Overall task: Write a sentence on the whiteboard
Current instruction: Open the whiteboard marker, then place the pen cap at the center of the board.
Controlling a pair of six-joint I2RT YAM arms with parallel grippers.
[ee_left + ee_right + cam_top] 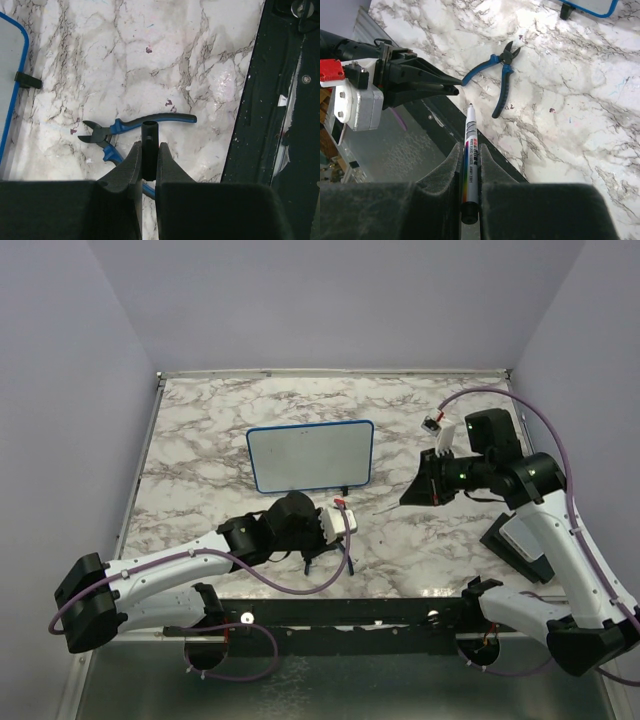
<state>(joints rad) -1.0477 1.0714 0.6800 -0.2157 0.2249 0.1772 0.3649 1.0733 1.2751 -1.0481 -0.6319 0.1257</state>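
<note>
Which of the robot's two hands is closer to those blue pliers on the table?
Left. The left fingers, gripping a black cap, hang over the pliers. The right fingers, gripping a marker, sit off to one side.

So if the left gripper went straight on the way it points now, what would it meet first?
Probably the bare table top beyond the pliers; the left gripper's height above them is unclear.

Blue-handled pliers (pixel 125 123), lying on marble table (pixel 200 420)
</note>
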